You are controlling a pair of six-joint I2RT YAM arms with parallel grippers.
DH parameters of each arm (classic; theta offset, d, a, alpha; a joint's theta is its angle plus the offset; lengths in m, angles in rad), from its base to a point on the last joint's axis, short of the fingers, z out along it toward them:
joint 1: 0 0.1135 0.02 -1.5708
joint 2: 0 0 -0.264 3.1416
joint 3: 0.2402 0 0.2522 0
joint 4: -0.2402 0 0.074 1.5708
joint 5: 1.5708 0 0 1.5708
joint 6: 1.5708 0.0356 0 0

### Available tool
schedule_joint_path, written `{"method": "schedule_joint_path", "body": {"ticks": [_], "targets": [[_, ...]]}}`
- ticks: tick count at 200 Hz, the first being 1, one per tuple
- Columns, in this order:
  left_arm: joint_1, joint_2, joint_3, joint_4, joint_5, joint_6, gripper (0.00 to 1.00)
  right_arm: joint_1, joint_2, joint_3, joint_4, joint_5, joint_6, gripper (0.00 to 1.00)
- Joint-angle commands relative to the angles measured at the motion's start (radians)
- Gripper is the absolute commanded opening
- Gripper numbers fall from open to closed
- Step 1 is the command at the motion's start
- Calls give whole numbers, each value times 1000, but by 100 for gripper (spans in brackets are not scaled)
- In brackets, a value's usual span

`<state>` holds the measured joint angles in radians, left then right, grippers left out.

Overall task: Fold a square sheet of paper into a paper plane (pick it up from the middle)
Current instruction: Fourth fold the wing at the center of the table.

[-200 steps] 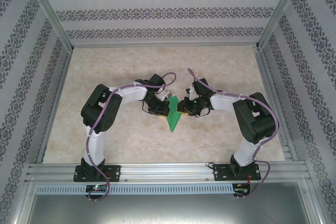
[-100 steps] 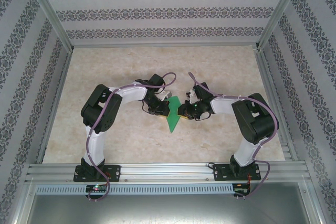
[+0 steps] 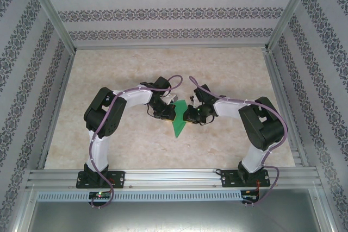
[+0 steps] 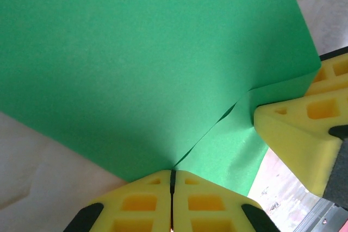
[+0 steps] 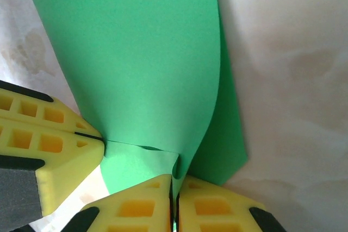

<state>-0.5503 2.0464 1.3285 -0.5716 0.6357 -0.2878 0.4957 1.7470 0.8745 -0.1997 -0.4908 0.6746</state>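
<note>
The square sheet of paper (image 3: 177, 125) is bright green and folded into a narrow shape whose tip points at the near edge. It hangs between the two grippers at the table's middle. My left gripper (image 3: 168, 113) is shut on its left side. In the left wrist view the paper (image 4: 136, 63) runs into the closed left gripper (image 4: 172, 172), and the other arm's yellow fingers (image 4: 296, 129) pinch its right edge. My right gripper (image 3: 186, 117) is shut on the right side. In the right wrist view a curled layer of paper (image 5: 141, 52) sits pinched in the right gripper (image 5: 174, 182).
The marble-patterned table (image 3: 109, 80) has metal frame rails along its sides and patterned walls behind. Both arms bend inward, their wrists nearly touching over the paper. A rail (image 3: 174, 176) runs along the near edge by the arm bases.
The right gripper has closed onto the paper's right side and shifted slightly left toward the left gripper. The left gripper has kept its hold and place.
</note>
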Motion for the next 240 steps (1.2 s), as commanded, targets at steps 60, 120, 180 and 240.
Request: {"method": "schedule_joint_path", "body": {"ticks": [60, 120, 180, 240], "targets": [[-9, 37, -36, -53, -85, 7, 8, 43, -38, 41, -13, -14, 14, 15], [-9, 41, -38, -49, -87, 6, 8, 37, -98, 23, -26, -11, 9, 19], [-8, 37, -37, -57, -90, 11, 8, 45, -95, 25, -51, 18, -7, 15], [-9, 33, -43, -50, -83, 8, 8, 84, -50, 80, -169, 135, -72, 9]]}}
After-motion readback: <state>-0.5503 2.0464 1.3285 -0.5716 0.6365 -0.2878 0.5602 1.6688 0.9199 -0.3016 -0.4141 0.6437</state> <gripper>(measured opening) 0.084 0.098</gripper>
